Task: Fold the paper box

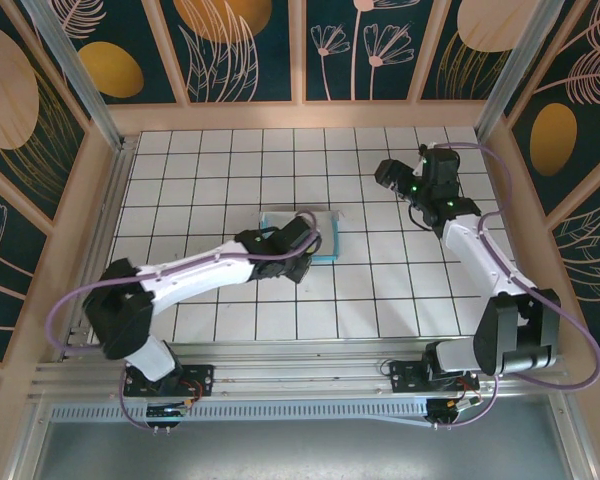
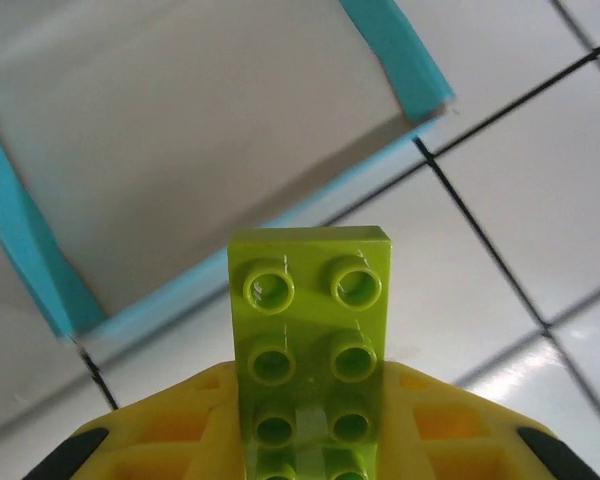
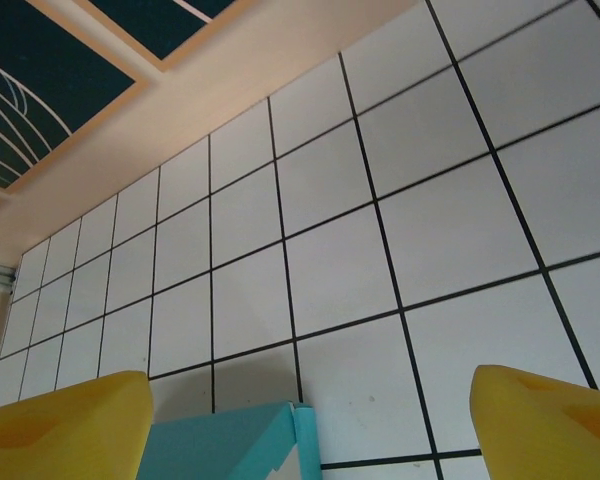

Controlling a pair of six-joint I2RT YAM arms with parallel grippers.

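From above, the box (image 1: pixel 326 256) sits right under our left hand (image 1: pixel 305 238) and well away from our right hand (image 1: pixel 392 176).

Up close, the left fingers (image 2: pixel 160 432) pinch a green brick (image 2: pixel 310 320), and the box is just ahead of it.

The right fingers (image 3: pixel 60 415) are wide apart and hold nothing.

If we push with the brick, the box may slide away, because nothing holds it down.

— Any writing on the box (image 1: pixel 328 246)?
— None that I can read. It's plain teal outside and pale inside.
— The wall panels (image 1: pixel 240 45)?
— Just drawn leaves and flowers.
— The green brick (image 2: pixel 310 300)?
— Its studs are plain, with no writing.
— The tabletop (image 1: pixel 400 290)?
— Only black grid lines.
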